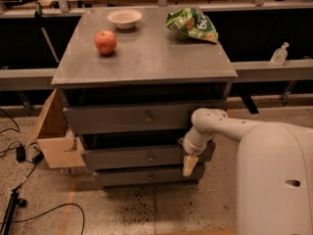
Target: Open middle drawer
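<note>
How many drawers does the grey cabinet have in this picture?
3. The top drawer sits under the tabletop, the middle drawer below it, the bottom drawer nearest the floor. The tool hangs at the middle drawer's right end.

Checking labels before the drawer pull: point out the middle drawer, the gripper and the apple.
middle drawer (124,157), camera view, on the left half of its grey front panel.
gripper (189,166), camera view, on its pale tip at the drawer's right end.
apple (105,42), camera view, on its red skin.
</note>
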You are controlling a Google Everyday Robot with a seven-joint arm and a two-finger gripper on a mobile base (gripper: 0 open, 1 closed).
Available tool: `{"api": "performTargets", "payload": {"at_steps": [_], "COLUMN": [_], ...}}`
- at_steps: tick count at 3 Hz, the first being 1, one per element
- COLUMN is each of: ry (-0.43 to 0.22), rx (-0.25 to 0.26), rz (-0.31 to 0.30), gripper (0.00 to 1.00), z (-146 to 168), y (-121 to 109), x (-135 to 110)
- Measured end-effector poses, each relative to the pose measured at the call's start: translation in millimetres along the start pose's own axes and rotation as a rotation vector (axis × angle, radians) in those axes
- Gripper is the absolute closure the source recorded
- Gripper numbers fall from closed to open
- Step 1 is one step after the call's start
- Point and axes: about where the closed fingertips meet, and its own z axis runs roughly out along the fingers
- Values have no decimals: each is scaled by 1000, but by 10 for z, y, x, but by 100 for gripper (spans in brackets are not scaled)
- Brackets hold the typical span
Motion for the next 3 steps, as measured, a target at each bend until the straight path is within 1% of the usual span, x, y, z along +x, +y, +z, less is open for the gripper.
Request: {"api": "performTargets", "payload": {"at_steps": [1, 2, 3], "ry": [-2, -7, -7], "rx": [-23, -41, -41], "rz": [19, 31, 31], "gripper": [41, 72, 95], "z": [83, 47, -3], "y": [88, 255, 253], "x": [54, 88, 72]}}
